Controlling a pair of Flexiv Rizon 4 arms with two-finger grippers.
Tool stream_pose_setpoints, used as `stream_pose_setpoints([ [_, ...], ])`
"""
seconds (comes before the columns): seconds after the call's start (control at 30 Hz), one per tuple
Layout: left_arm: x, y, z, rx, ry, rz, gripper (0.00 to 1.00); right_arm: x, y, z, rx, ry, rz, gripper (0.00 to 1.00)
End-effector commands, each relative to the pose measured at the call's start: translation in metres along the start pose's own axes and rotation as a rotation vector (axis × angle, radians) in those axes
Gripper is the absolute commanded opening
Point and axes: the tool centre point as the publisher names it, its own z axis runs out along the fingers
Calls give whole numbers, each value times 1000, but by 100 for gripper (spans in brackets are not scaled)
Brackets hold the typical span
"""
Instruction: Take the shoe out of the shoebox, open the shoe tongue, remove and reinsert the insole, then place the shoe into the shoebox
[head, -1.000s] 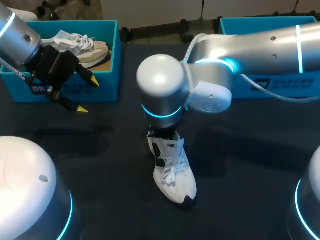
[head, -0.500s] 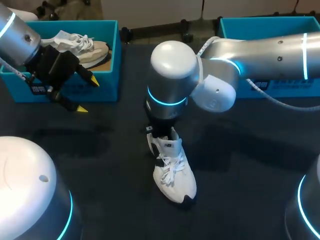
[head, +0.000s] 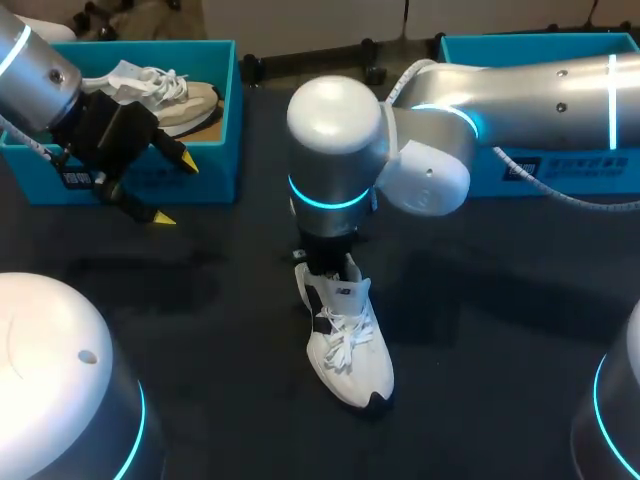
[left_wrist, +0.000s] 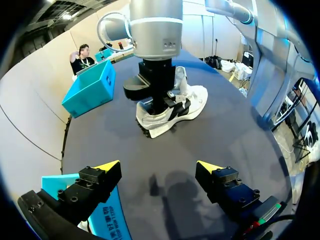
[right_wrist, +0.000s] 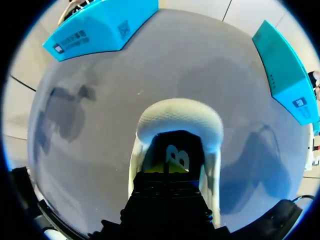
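Observation:
A white shoe (head: 348, 350) with black side panels and loose laces stands upright on the dark table, toe toward me. My right gripper (head: 325, 262) comes straight down into its opening at the heel end. In the right wrist view the gripper (right_wrist: 167, 169) is shut, its yellow tips together just above the dark insole (right_wrist: 179, 150) inside the white shoe (right_wrist: 180, 117). Whether the tips pinch the insole is hidden. My left gripper (head: 176, 190) hangs open and empty in front of the left blue shoebox (head: 215, 120). From it the shoe (left_wrist: 187, 102) lies ahead, across bare table.
The left shoebox holds a second, pale shoe (head: 170, 95). A second blue box (head: 560, 170) stands at the back right, partly behind my right arm (head: 520, 95). Dark table surface lies around the shoe on all sides.
My right arm's wrist has swung a little to the right and back over the shoe, turning slightly. The shoe has barely shifted. The left arm has kept still.

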Motion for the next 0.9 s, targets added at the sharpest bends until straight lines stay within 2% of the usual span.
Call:
stream_pose_setpoints([
  [0.03,1,0,0,-3,0,0,100,-10,-1,-22,61,35,10,0],
  [0.13,1,0,0,-3,0,0,100,-11,-9,-34,126,40,25,0],
  [0.3,1,0,0,-3,0,0,100,-14,-26,-44,185,86,48,0],
  [0.63,1,0,0,-3,0,0,100,-15,-48,-58,240,86,74,0],
  [0.67,1,0,0,-3,0,0,100,-16,-48,-58,247,86,72,6],
  [0.7,1,0,0,-3,0,0,100,-16,-48,-58,249,85,72,31],
  [0.77,1,0,0,-3,0,0,100,-16,-48,-57,260,80,68,42],
  [0.87,1,0,0,-3,0,0,100,-15,-47,-56,260,88,61,99],
  [0.9,1,0,0,-3,0,0,100,-14,-47,-55,262,91,58,100],
])
